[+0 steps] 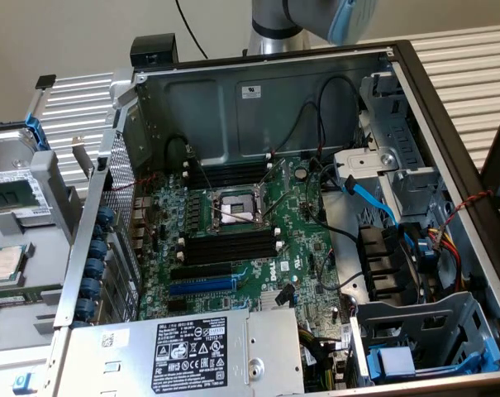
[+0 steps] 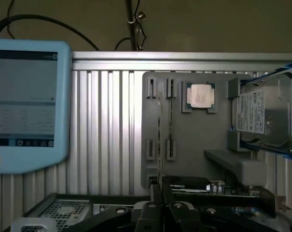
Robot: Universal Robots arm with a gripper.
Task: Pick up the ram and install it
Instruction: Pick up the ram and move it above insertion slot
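The ram point(image 2: 160, 145) appears in the wrist view edge-on, as a thin upright strip rising from between my fingers. My gripper point(image 2: 160, 194) is shut on its lower end, in front of the grey parts tray point(image 2: 199, 140). In the exterior view the open computer case point(image 1: 258, 91) lies with its motherboard point(image 1: 303, 240) exposed. Black memory slots with white clips point(image 1: 229, 246) run below the processor socket point(image 1: 231, 208), and a second bank point(image 1: 229, 174) runs above it. Part of my arm point(image 1: 316, 16) shows above the case's back wall.
The parts tray carries a processor chip point(image 2: 200, 95) and a hard drive point(image 2: 266, 116). A blue-edged pendant screen point(image 2: 25, 106) stands beside it. Inside the case are a blue expansion slot point(image 1: 202, 286), a power supply point(image 1: 192, 351), loose cables point(image 1: 373, 198) and drive bays point(image 1: 423, 331).
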